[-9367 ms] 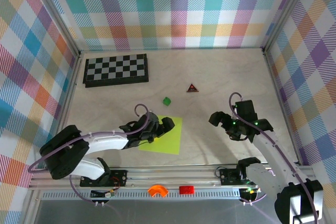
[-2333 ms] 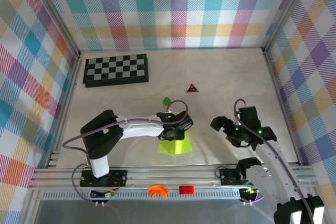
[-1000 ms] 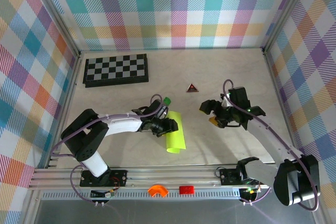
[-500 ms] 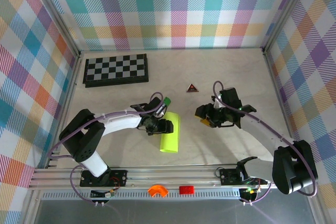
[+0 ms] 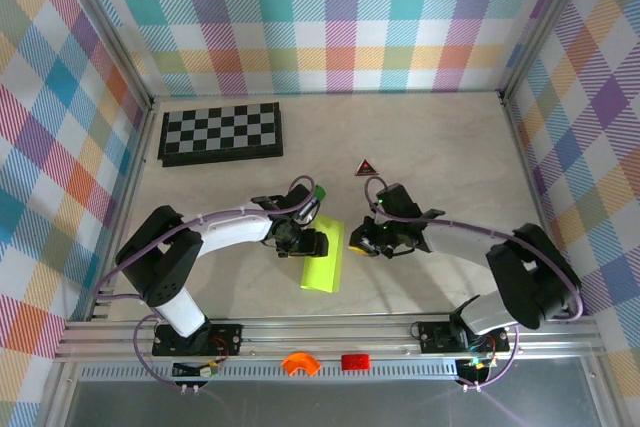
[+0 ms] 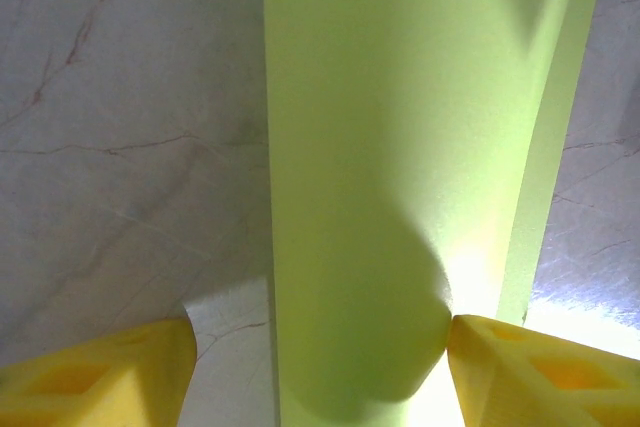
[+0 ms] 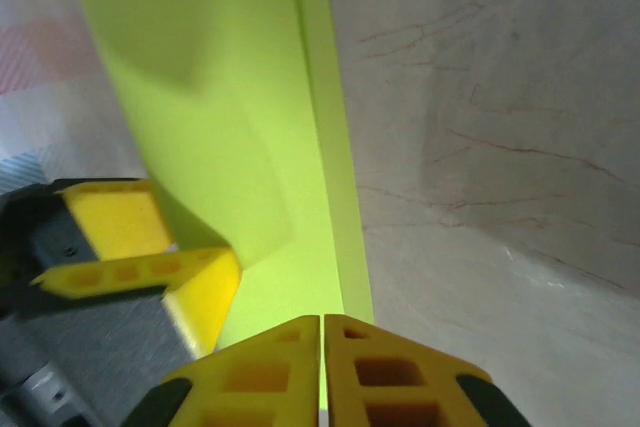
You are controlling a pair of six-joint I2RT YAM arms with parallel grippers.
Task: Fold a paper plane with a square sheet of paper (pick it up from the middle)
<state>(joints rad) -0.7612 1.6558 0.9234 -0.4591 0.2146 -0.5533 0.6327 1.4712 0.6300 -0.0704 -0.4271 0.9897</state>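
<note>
The lime yellow-green paper [image 5: 322, 265] lies near the table's front as a narrow folded strip, not a pointed dart. My left gripper [image 5: 312, 242] sits at the strip's upper left. In the left wrist view that gripper [image 6: 320, 347] is open. The paper [image 6: 380, 147] bulges up between its yellow fingers, touching the right finger [image 6: 540, 377] and standing apart from the left one. My right gripper [image 5: 357, 245] is at the strip's right edge. In the right wrist view it [image 7: 322, 332] is shut, tips over the paper [image 7: 230, 97], beside the left gripper's fingers [image 7: 190, 282].
A chessboard [image 5: 221, 133] lies at the back left. A small red-and-black triangle [image 5: 366, 168] and a tiny dark green block [image 5: 318, 193] sit just behind the grippers. An orange piece [image 5: 300, 363] and a red piece [image 5: 355, 361] rest on the front rail. Plaid walls enclose the table.
The paper went from a flat square to a narrow folded strip. My right arm has swung left from the right side to the strip's right edge. The left gripper stayed at the paper.
</note>
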